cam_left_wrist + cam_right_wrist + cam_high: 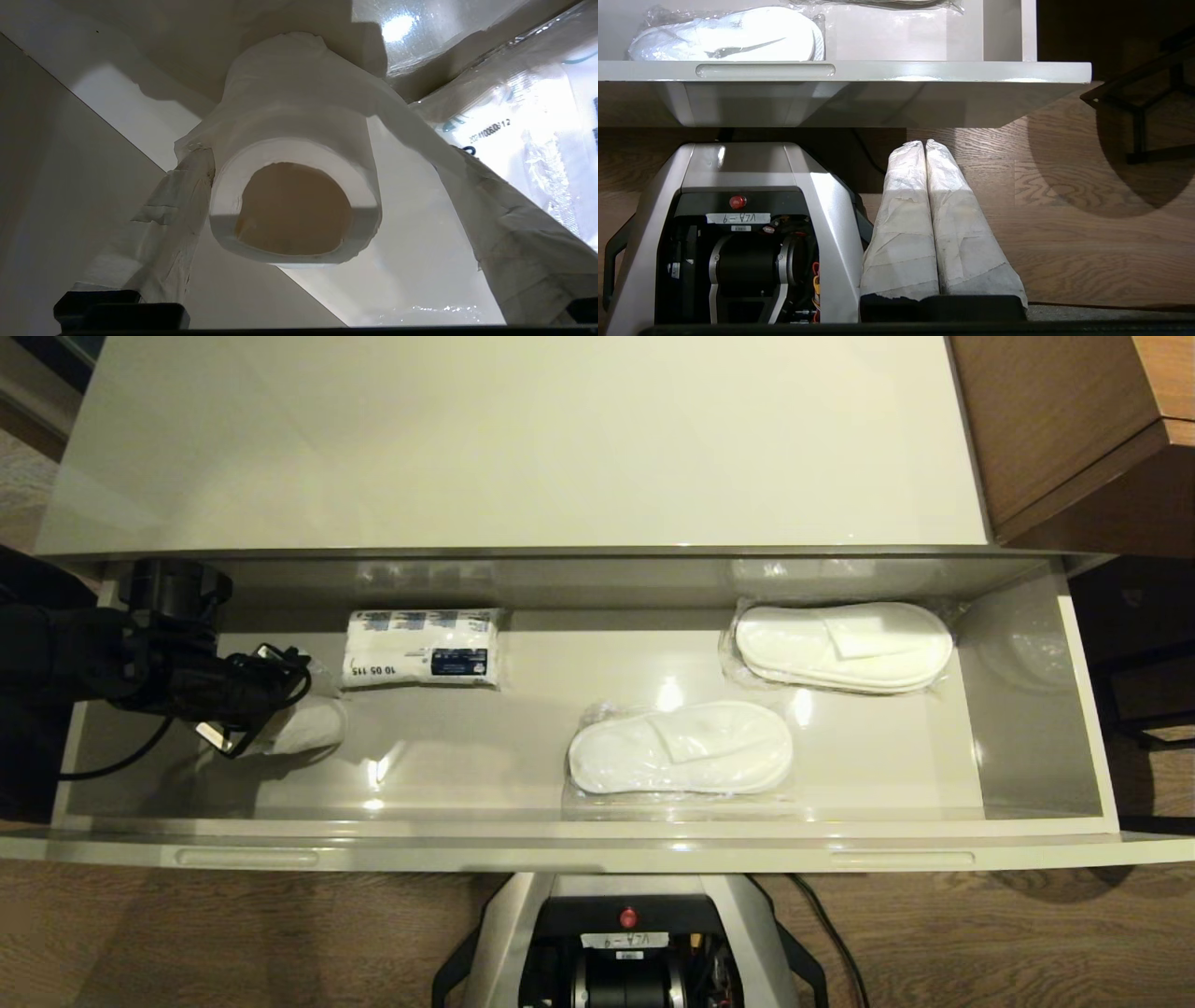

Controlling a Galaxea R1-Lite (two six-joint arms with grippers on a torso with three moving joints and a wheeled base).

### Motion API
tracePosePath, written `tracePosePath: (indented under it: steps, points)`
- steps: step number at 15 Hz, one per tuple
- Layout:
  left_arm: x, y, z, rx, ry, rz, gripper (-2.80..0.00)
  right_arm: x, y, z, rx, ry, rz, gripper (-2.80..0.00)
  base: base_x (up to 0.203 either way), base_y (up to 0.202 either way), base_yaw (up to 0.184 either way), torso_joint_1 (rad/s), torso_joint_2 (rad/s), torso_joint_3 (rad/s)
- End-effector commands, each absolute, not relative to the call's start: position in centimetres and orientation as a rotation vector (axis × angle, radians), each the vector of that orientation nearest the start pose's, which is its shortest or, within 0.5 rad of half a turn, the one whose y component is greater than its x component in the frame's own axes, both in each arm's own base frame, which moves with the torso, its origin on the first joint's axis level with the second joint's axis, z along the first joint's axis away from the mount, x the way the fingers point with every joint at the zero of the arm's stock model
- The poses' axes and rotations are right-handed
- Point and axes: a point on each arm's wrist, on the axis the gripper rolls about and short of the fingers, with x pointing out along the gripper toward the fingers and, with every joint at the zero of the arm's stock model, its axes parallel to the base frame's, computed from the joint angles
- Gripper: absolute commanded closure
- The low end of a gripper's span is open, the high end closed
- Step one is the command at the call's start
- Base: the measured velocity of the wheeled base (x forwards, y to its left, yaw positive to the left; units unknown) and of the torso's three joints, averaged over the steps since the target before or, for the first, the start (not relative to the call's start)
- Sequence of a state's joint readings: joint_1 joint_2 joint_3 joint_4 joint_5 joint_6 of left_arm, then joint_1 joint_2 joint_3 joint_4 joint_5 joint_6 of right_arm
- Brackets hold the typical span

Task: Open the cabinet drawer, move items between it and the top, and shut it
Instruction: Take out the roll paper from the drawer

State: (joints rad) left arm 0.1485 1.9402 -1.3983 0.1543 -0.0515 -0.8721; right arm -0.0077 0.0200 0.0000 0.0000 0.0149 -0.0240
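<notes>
Wood-grain flooring is seen below a cabinet drawer (pixel 597 845) pulled fully open; the top (pixel 513 439) above it carries nothing visible. At middle left of the head view the left gripper (pixel 271 723) is inside the drawer, fingers (pixel 177 224) spread wide on either side of the paper roll (pixel 299 177), not yet closed on it. A printed packet (pixel 422 648) lies just beside the roll; two slipper pairs (pixel 681 747) (pixel 843 646) lie right of centre. The right gripper (pixel 927 149) hangs parked below the drawer front, fingers pressed together. Step judged: grasping the roll for transfer upward. Next: closure, then lift clear of the drawer wall.
</notes>
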Motion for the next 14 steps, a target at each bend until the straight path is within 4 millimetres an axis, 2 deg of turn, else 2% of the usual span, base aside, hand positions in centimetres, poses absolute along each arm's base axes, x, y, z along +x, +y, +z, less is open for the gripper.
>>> tracePosePath:
  steps: [1, 2, 14]
  points:
    - [37.19, 5.52, 18.69, -0.912, 0.614, 0.397, -2.80, -2.12, 0.05, 7.60, -0.024, 0.021, 0.008, 0.00, 0.000, 0.000, 0.000, 0.000, 0.00, 0.000]
    - [37.14, 5.51, 18.54, -0.912, 0.619, 0.399, 0.00, -2.12, 0.05, 7.60, -0.024, 0.021, 0.008, 0.00, 0.000, 0.000, 0.000, 0.000, 0.00, 0.000]
    - [36.88, 5.41, 18.46, -0.913, 0.626, 0.399, 0.00, -2.12, 0.05, 7.60, -0.024, 0.021, 0.008, 0.00, 0.000, 0.000, 0.000, 0.000, 0.00, 0.000]
